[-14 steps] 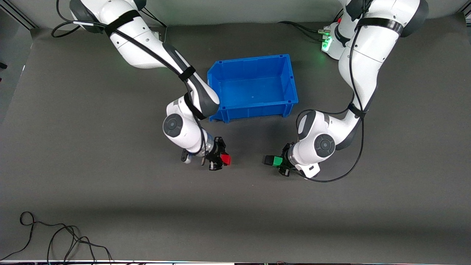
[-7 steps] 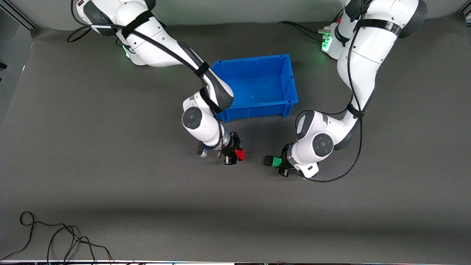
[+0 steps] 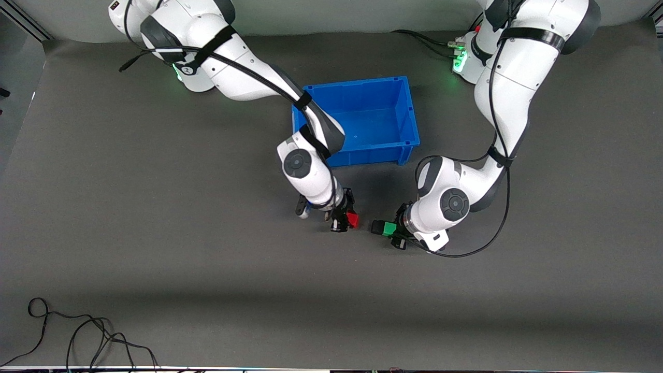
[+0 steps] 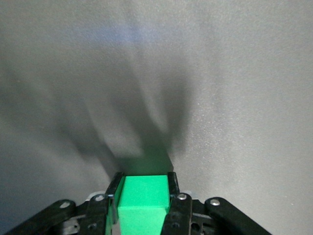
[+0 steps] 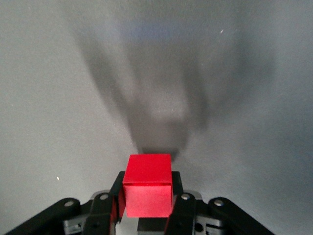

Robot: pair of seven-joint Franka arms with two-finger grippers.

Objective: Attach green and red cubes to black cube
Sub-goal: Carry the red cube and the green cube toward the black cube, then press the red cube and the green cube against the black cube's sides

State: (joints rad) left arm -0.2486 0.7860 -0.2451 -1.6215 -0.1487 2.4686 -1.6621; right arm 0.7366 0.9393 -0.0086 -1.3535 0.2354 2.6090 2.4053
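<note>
Cubes number three: right gripper point(image 3: 348, 219) fingers clamp red cube point(image 3: 352, 219); left gripper point(image 3: 389, 228) fingers clamp green cube point(image 3: 389, 227) bearing black cube point(image 3: 376, 226).

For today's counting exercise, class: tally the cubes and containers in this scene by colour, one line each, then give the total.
Red cube: 1
Green cube: 1
Black cube: 1
Blue bin: 1
Total: 4
</note>
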